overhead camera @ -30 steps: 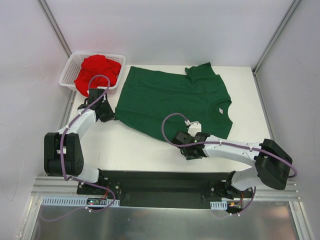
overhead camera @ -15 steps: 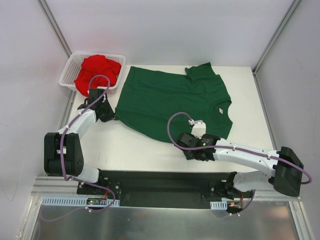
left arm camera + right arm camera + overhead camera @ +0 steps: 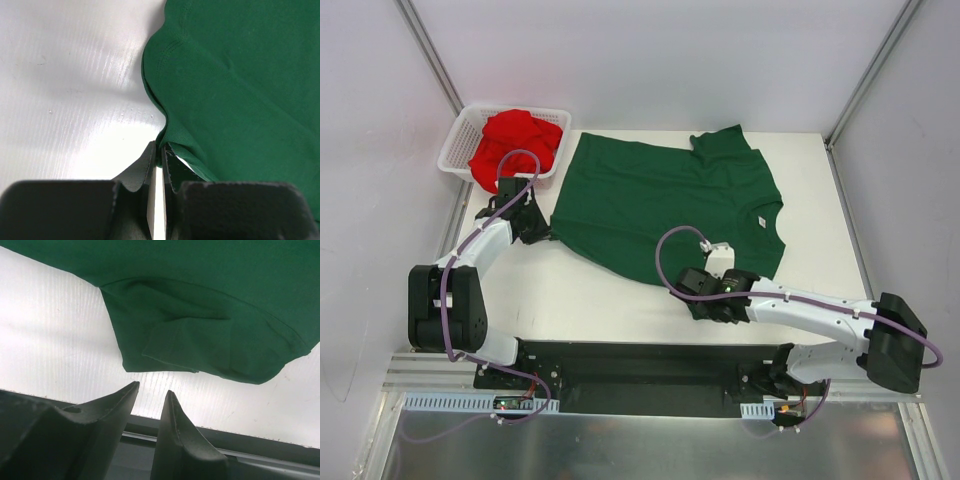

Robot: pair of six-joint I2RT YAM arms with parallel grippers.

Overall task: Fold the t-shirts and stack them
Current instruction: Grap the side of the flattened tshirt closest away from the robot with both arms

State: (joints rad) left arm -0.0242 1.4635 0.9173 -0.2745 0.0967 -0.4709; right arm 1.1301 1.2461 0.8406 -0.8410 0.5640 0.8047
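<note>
- Jaws of the left gripper [image 3: 159, 150] were pressed together on a thin pinch of the green t-shirt [image 3: 660, 195] at its near-left hem corner. Those of the right gripper [image 3: 152, 389] stood a little apart and empty, just short of the near sleeve [image 3: 210, 335].
- That green t-shirt lay spread flat on the table [image 3: 580, 300] with its collar toward the right. The red t-shirt [image 3: 515, 140] sat crumpled in the basket [image 3: 448, 160] at the far-left corner.
- The step in hand looked like taking hold of the near edge for a first fold.
- To do it well, the right jaws needed to slide forward low over the table and close on the sleeve's full thickness, not only its top layer.
- The left bite seemed to sit at the very fingertips, so any pull called for gentleness, or the hem could slip free.
- Both arms would best rise evenly and carry the edge across together, so the cloth neither dragged nor bunched.
- The sleeve was doubled over on itself in the right wrist view, which probably wanted smoothing before the crease was set.
- From above, the right wrist covered that sleeve and its own jaws.
- How much cloth the left jaws held, and whether both layers, could not be told.
- The red heap's sleeves and collar could not be made out.
</note>
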